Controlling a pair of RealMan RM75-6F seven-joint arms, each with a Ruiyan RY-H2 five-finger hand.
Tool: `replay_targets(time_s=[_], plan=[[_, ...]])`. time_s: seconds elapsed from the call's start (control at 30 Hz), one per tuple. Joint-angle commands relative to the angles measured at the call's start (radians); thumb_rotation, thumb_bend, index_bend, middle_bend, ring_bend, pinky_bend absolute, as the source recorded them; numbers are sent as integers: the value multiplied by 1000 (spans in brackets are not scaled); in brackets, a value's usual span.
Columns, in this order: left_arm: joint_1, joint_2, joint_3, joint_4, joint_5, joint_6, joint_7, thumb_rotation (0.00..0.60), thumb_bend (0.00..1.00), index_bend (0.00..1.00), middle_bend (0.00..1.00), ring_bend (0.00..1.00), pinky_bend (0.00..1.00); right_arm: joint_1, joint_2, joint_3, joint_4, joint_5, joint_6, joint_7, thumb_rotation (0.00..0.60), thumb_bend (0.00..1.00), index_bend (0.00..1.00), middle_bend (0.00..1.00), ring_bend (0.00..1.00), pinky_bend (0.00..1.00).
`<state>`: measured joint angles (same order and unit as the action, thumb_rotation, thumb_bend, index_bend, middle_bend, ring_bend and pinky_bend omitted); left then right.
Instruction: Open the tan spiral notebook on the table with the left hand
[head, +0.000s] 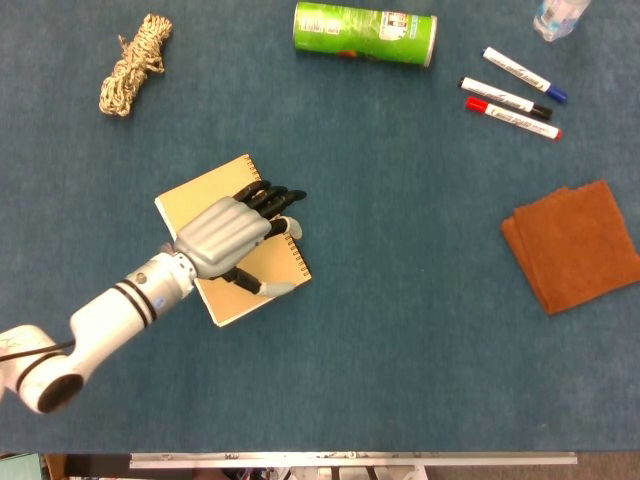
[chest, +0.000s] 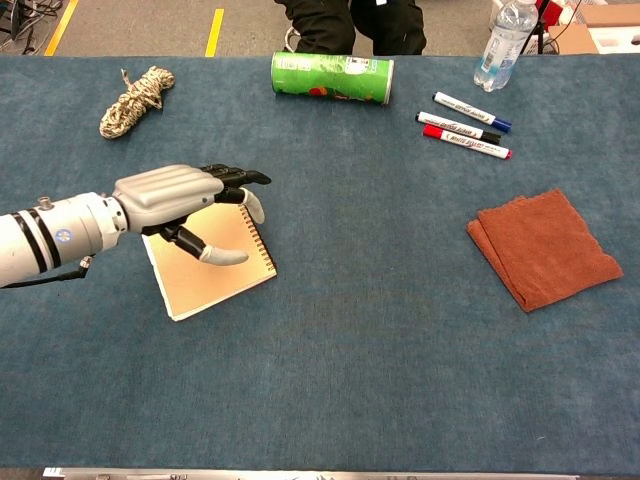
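The tan spiral notebook (head: 190, 200) (chest: 190, 280) lies closed and flat on the blue table, its wire spine along the right edge. My left hand (head: 228, 232) (chest: 180, 195) hovers over the notebook's middle, palm down, fingers apart and stretched toward the spine, thumb hanging below. It holds nothing, and I cannot tell whether the fingertips touch the cover. The hand hides much of the cover. My right hand is in neither view.
A rope bundle (head: 132, 63) lies at the far left. A green can (head: 364, 33) lies on its side at the back. Three markers (head: 512, 93) and a water bottle (chest: 505, 42) are at the back right. A brown cloth (head: 574, 243) sits at the right.
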<state>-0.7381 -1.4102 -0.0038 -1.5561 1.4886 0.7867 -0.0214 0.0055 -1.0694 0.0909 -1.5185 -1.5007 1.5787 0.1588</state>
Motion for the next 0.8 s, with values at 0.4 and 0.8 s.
replay_targets(time_s=[0.4,0.8], plan=[[-33,-122,-15,56,-137,-53,159,191,162,289,0,0,0,-2,8,3,20,8,-5,29,600,188,442,361,256,330],[-27,-153,1,65,-150,-52,154,187,155,280,0,0,0,-7,4,3,35,8,0,43,600,188,442,361,256,330]])
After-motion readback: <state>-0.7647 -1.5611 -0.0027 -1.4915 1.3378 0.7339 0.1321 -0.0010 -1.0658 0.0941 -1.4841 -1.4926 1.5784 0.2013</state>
